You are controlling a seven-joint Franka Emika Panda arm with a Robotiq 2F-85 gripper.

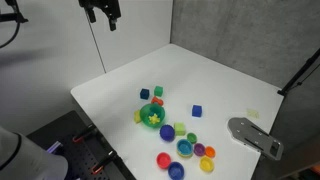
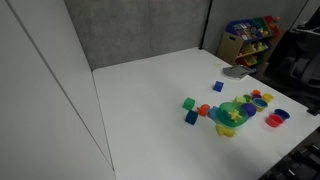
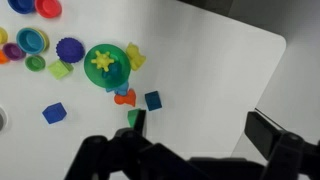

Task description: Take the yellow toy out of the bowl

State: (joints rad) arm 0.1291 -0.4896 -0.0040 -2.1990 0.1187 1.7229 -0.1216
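The green bowl [image 1: 150,116] stands on the white table among other toys and holds the yellow toy [image 1: 153,117], a small star. Both also show in an exterior view, bowl [image 2: 231,113] and toy [image 2: 235,113], and in the wrist view, bowl [image 3: 105,66] and toy [image 3: 102,61]. My gripper [image 1: 103,12] hangs high above the table's far side, well away from the bowl. In the wrist view the gripper [image 3: 200,130] is open and empty, with bare table between its fingers.
A second yellow piece [image 3: 135,57] lies against the bowl. Blue cubes [image 3: 153,100] [image 3: 54,113], an orange piece [image 3: 124,98] and a green cube [image 3: 132,118] lie nearby. Coloured cups [image 1: 180,150] cluster near the table's front edge. A grey object [image 1: 255,136] sits at the table's right edge.
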